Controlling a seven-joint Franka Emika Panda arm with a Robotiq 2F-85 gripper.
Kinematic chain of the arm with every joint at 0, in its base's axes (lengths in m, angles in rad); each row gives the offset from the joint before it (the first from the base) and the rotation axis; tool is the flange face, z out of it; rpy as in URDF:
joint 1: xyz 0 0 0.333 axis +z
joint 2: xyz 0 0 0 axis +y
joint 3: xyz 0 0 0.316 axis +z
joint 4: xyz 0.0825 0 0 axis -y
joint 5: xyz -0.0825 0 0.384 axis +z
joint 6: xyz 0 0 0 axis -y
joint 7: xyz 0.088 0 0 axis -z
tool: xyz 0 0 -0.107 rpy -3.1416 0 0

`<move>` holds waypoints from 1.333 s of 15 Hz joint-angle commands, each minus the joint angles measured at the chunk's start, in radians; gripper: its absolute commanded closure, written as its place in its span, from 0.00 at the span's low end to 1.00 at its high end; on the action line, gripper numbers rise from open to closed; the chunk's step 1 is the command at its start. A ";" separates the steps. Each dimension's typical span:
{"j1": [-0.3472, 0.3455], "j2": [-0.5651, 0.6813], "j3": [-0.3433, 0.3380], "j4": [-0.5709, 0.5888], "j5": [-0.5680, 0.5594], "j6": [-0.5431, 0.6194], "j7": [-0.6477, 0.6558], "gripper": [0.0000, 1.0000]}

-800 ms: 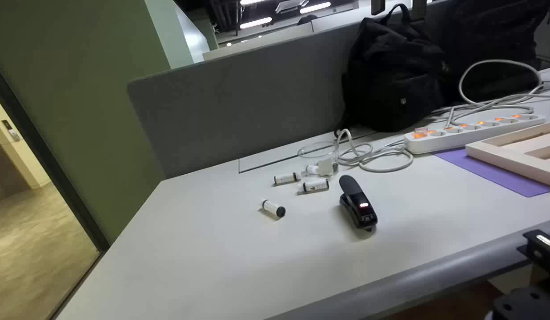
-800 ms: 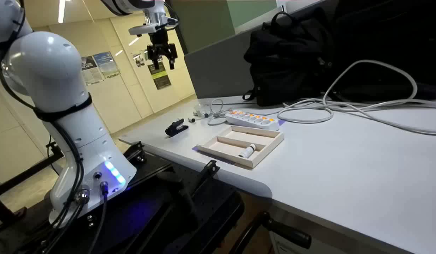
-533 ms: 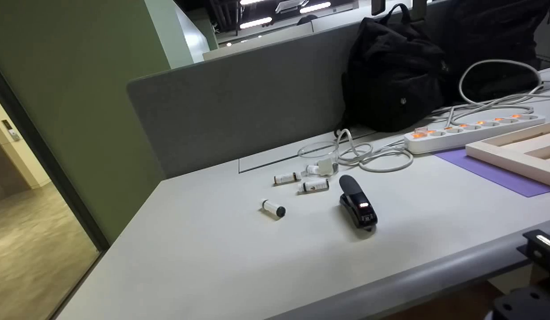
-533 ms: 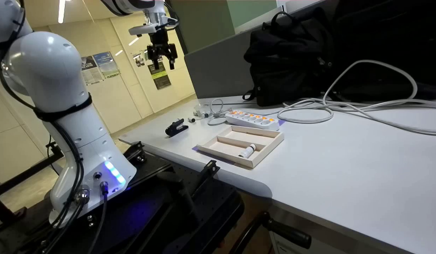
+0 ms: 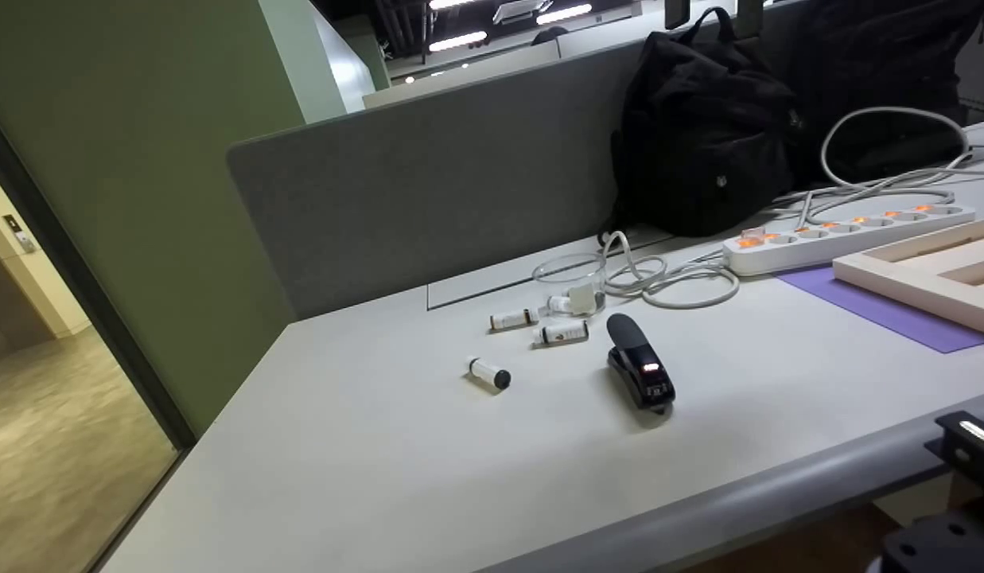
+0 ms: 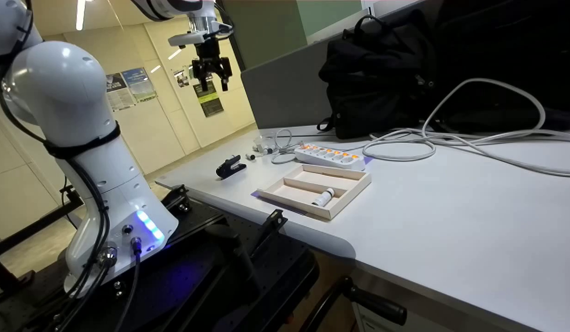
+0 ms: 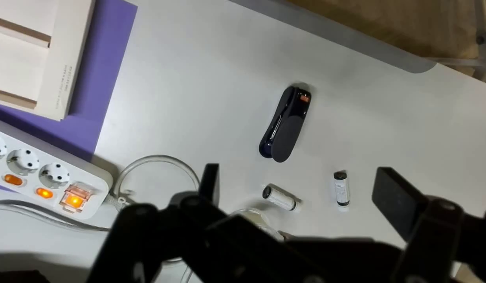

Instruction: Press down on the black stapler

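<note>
Glossy black stapler [image 7: 287, 122], matte rounded handle [image 7: 288, 136], orange label [image 7: 304, 98] illegible, smooth whitish surface [image 7: 187, 98] beneath, fingers [image 7: 398, 202] spread.

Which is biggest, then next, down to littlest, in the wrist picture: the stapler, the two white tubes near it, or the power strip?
1. Power strip: biggest, even with part cut off by the picture's edge.
2. Stapler.
3. Left white tube and right white tube: smallest, too alike to rank.

- Remotely, I count one black stapler [image 7: 288, 133]
- Four white cylinders [image 7: 341, 189]
- One wooden tray [image 7: 66, 59]
- One power strip [image 5: 845, 245]
- One purple sheet [image 5: 881, 306]
- At least one backpack [image 5: 698, 135]
</note>
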 commanded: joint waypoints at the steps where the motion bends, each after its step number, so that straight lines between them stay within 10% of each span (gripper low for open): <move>1: 0.020 0.045 0.082 0.016 -0.044 0.105 0.037 0.02; 2: 0.036 0.055 0.120 0.006 -0.082 0.170 0.051 0.26; 7: 0.100 0.229 0.269 0.031 -0.415 0.295 0.245 0.54; 12: 0.165 0.469 0.240 0.112 -0.757 0.425 0.283 0.86; 20: 0.172 0.751 0.197 0.405 -0.611 0.269 0.054 1.00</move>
